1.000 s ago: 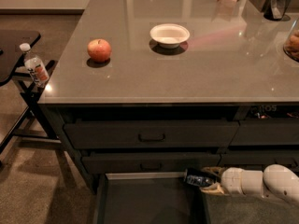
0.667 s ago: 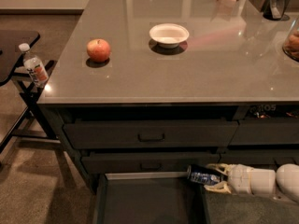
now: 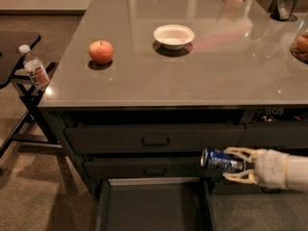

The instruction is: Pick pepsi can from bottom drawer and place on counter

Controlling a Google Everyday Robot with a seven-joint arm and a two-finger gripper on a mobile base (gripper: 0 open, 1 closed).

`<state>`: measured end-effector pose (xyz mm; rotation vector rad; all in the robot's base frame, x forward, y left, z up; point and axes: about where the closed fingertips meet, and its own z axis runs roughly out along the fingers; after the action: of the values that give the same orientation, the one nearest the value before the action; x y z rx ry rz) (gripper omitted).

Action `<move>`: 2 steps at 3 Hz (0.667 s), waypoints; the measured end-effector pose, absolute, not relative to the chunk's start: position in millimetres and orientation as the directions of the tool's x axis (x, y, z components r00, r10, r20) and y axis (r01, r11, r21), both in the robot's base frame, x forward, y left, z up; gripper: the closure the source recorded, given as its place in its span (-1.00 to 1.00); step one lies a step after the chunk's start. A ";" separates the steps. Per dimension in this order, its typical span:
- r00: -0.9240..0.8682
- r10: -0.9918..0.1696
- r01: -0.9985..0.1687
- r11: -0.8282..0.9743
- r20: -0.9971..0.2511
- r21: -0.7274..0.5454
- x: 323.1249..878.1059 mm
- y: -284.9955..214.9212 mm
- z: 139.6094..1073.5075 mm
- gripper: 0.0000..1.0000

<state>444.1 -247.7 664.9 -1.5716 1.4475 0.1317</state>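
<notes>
the pale gripper (image 3: 227, 163), fingers clamped on the dark blue metal pepsi can (image 3: 216, 160), holds it above the open dark grey bottom drawer (image 3: 154, 207); placing on the glossy grey stone counter (image 3: 202, 76) overhead remains.

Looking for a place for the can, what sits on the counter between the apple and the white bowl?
Nothing: the camera view shows bare counter between apple and bowl. The gripper, holding the pepsi can, is beside the drawer fronts below.

Lower right of the frame: cream-white two-finger gripper (image 3: 229, 163) with slender, curved beige fingers (image 3: 239, 151), joined to a thick, smooth white cylindrical arm (image 3: 285, 170) cut off by the right edge.
</notes>
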 end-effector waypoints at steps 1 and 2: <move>0.370 -0.714 -0.777 0.113 -0.594 -0.620 454.1 -237.5 728.4 1.00; 0.370 -0.714 -0.777 0.113 -0.594 -0.620 454.1 -237.5 728.4 1.00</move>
<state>454.1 -237.5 728.4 -1.6136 1.3591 0.0772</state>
